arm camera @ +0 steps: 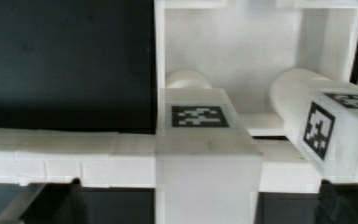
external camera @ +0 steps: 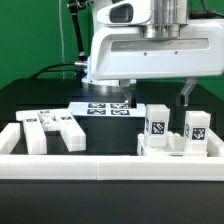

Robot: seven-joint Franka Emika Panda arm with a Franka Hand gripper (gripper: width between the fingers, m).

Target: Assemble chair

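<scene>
Exterior view: fingers (external camera: 186, 94) spread wide, empty; chair parts (external camera: 160, 128) just below.

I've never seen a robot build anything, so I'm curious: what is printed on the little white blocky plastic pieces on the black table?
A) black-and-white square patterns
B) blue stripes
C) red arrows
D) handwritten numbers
A: the white blocky plastic chair pieces bear black-and-white square tags, which show most clearly in the wrist view; no red, blue or handwriting shows on them.
</scene>
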